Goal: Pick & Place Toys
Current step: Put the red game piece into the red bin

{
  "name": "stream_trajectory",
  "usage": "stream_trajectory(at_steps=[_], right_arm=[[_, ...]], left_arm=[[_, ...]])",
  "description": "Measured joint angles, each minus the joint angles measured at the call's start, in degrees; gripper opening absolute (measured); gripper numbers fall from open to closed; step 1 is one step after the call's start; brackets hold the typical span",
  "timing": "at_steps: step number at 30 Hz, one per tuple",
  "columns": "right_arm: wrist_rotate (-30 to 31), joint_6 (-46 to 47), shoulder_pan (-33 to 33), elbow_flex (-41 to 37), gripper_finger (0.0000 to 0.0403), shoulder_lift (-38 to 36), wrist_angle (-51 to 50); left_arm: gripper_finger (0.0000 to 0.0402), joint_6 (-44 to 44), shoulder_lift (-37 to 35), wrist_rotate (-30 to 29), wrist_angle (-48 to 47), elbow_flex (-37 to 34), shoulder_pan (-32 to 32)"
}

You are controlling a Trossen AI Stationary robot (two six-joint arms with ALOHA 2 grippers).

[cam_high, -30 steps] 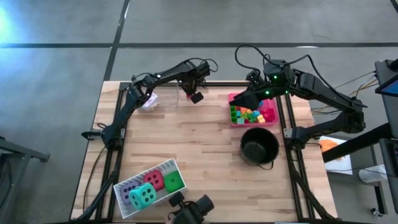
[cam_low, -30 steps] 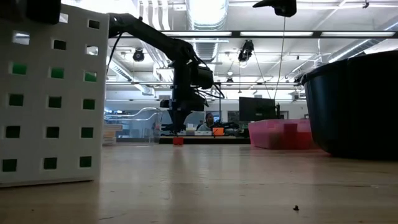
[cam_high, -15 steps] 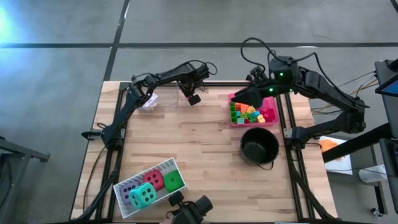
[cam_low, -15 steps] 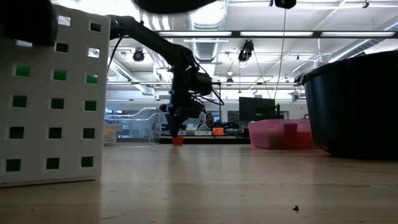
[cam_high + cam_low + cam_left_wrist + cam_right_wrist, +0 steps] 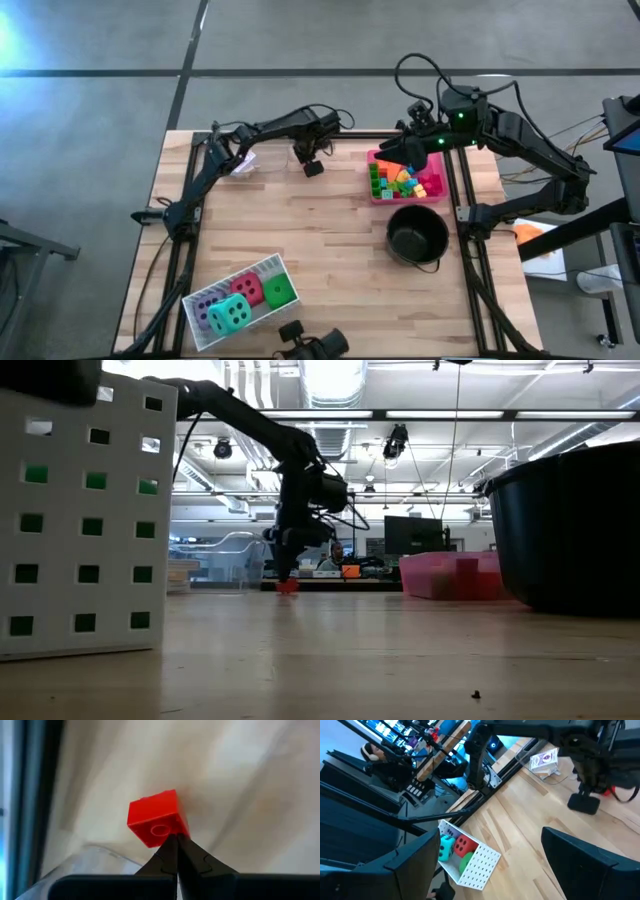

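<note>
A small red block lies on the wooden table near its far edge, next to the clear tray that holds playing cards. My left gripper points straight down over the block, shut, with its tips at it. In the low view the block sits right under the gripper. My right gripper hangs open, high above the pink tray of bright blocks at the far right, and holds nothing. Several soft dice sit in the white tray. My left gripper's shut fingertips meet the red block at the edge of its hollow underside, coming from above and pointing down. Nothing is between the fingers. The block rests on the table.
A black round pot stands near the pink tray on the right. The white perforated tray with the dice lies at the near left. Bare wood spans the table's middle. Black frame rails run along the edges.
My left gripper, still shut, has come down and slightly toward the near edge until its tips reach the red block. My right gripper has risen a little over the pink tray, staying open.
</note>
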Motion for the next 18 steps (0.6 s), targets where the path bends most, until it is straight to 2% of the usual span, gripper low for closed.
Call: stream_trajectory(at_steps=[12,18], right_arm=[[-0.02,-0.2,0.0,0.0,0.0338,-0.51,-0.63],[0.0,-0.22,0.0,0.0,0.0338,-0.9,-0.73]], left_arm=[[0.0,2.5,-0.82,1.23,-1.86,1.61,-5.6],[0.0,1.16,-1.12,-2.63,1.11,3.35,-5.16]])
